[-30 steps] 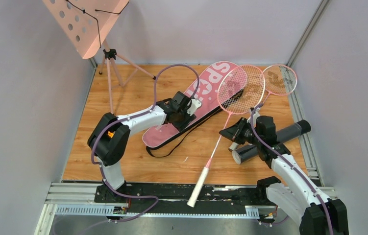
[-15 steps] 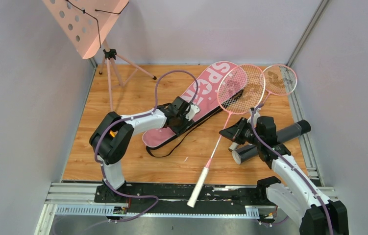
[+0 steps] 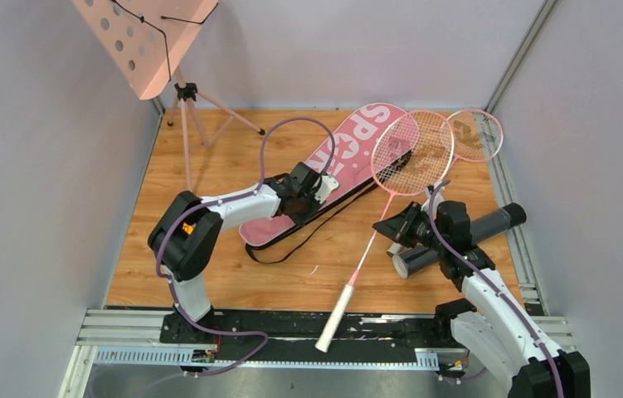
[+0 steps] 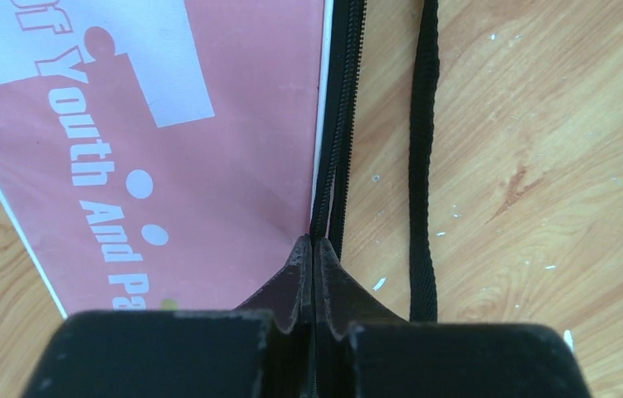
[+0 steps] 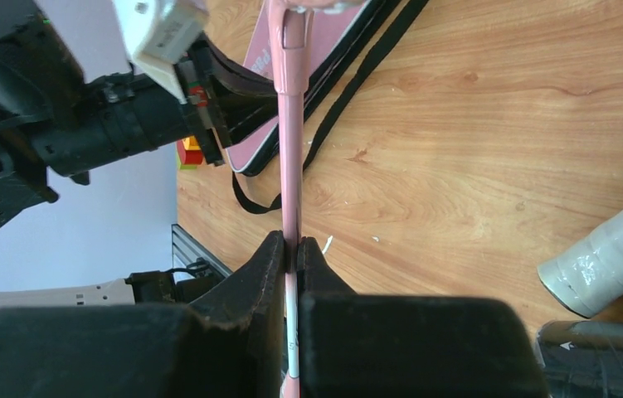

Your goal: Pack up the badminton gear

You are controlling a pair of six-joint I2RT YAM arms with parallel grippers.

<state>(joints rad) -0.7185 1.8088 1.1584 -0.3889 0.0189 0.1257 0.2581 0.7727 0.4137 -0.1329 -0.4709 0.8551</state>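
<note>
The long pink racket bag [image 3: 349, 153] lettered "SPORT" lies diagonally on the wooden floor. My left gripper [image 3: 322, 184] [image 4: 313, 242] is shut on the black zipper edge [image 4: 337, 124] of the racket bag [image 4: 208, 166]. My right gripper [image 3: 399, 225] [image 5: 293, 240] is shut on the thin pink shaft [image 5: 291, 149] of a racket [image 3: 411, 153]. Its white handle [image 3: 337, 311] points toward the near rail. A second racket [image 3: 474, 134] lies behind, partly under the first. The black tube [image 3: 457, 240] lies under my right wrist. No shuttlecocks show.
A pink perforated music stand [image 3: 146, 37] on tripod legs occupies the back left corner. The bag's black strap [image 3: 291, 247] [image 4: 422, 166] trails loose on the floor. Grey walls close in left, right and back. A metal rail [image 3: 291, 332] runs along the near edge.
My left gripper has shut on the bag's zipper edge after standing open. The right arm has shifted a little right, carrying the racket head that way.
</note>
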